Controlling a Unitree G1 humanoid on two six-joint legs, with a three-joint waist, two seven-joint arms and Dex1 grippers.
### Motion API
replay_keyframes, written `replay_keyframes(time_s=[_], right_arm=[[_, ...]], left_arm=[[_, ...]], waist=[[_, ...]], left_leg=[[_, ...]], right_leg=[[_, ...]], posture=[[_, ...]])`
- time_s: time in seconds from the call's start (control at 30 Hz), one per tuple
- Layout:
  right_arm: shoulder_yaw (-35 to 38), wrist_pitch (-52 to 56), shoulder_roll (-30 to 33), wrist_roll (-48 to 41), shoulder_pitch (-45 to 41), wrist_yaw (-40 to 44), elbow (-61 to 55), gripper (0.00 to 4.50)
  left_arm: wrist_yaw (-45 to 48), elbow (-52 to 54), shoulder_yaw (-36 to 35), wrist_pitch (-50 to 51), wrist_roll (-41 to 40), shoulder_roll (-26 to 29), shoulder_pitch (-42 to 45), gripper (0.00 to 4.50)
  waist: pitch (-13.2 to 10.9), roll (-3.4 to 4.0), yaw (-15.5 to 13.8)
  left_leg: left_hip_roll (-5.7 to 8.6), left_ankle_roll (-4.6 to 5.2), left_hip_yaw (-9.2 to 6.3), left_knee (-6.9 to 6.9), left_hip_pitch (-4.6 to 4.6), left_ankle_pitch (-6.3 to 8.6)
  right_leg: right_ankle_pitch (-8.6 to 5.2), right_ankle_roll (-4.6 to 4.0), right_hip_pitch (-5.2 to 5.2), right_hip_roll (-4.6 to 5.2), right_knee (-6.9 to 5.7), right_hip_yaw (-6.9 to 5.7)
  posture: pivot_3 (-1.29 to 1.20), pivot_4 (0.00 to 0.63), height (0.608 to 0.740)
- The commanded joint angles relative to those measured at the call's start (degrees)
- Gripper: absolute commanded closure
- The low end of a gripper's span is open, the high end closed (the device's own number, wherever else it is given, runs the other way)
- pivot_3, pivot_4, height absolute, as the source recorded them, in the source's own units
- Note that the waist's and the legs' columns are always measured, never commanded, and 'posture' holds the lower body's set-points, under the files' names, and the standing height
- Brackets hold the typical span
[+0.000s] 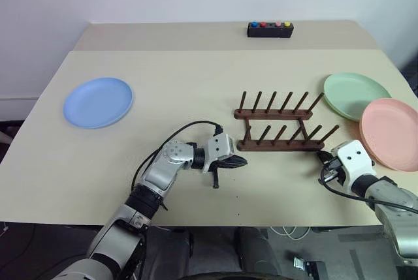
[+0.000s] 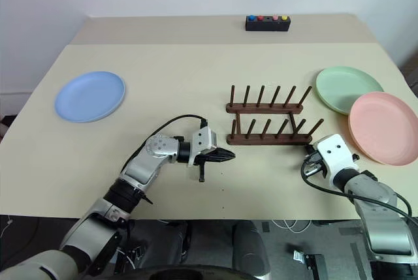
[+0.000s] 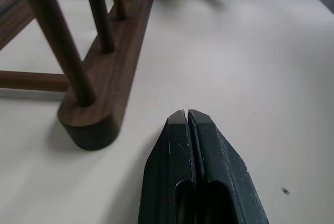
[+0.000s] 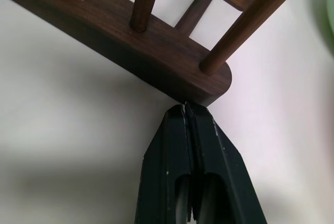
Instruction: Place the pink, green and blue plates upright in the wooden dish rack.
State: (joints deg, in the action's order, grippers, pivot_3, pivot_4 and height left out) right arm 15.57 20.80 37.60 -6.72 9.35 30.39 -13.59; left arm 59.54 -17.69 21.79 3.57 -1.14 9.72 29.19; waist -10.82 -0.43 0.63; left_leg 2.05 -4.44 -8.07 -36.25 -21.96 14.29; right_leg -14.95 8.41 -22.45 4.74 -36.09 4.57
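Left gripper point(image 2: 225, 155) and right gripper point(image 4: 186, 108) both pinched closed, empty, flanking wooden dish rack point(image 2: 266, 123). Pink plate point(image 2: 384, 127), green plate point(image 2: 348, 89) just beyond right gripper; blue plate point(image 2: 89, 95) well apart from left. We judge plates light, rigid, slippery; pinch raised rim.

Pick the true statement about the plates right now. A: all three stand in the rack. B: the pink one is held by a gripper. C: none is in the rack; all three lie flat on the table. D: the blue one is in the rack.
C: the rack holds nothing between its pegs, the blue plate lies flat far to its left, and the green plate and pink plate lie flat to its right.
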Motion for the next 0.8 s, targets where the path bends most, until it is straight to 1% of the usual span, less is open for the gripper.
replay_keyframes(time_s=[0.03,0.4,0.8], right_arm=[[-0.38,-1.36,0.86,1.29,-1.34,-0.10,1.48,4.50],[-3.58,-7.17,0.48,4.14,-9.01,-0.42,10.60,4.50],[-8.06,-12.85,-0.97,6.60,-19.39,-1.41,20.73,4.50]], left_arm=[[-2.80,-1.31,0.60,0.70,1.34,-0.85,0.85,4.47],[-11.01,-8.58,-0.79,-4.01,3.60,-2.57,4.35,4.47],[-19.39,-17.23,-2.97,-8.38,4.86,-3.83,8.81,4.47]], waist=[[0.00,0.00,0.02],[0.00,-0.03,0.17],[0.00,-0.03,0.32]], left_leg=[[0.00,0.00,0.00,0.00,0.04,0.00],[0.00,0.00,0.04,0.02,0.36,0.00],[0.00,0.00,0.06,0.06,0.41,0.00]], right_leg=[[0.00,0.00,0.03,0.00,0.00,0.00],[0.00,0.00,0.29,0.00,0.00,0.01],[0.01,0.00,0.29,0.00,-0.02,0.02]], posture=[[0.00,0.150,0.740],[0.00,0.150,0.740],[0.00,0.150,0.740]])
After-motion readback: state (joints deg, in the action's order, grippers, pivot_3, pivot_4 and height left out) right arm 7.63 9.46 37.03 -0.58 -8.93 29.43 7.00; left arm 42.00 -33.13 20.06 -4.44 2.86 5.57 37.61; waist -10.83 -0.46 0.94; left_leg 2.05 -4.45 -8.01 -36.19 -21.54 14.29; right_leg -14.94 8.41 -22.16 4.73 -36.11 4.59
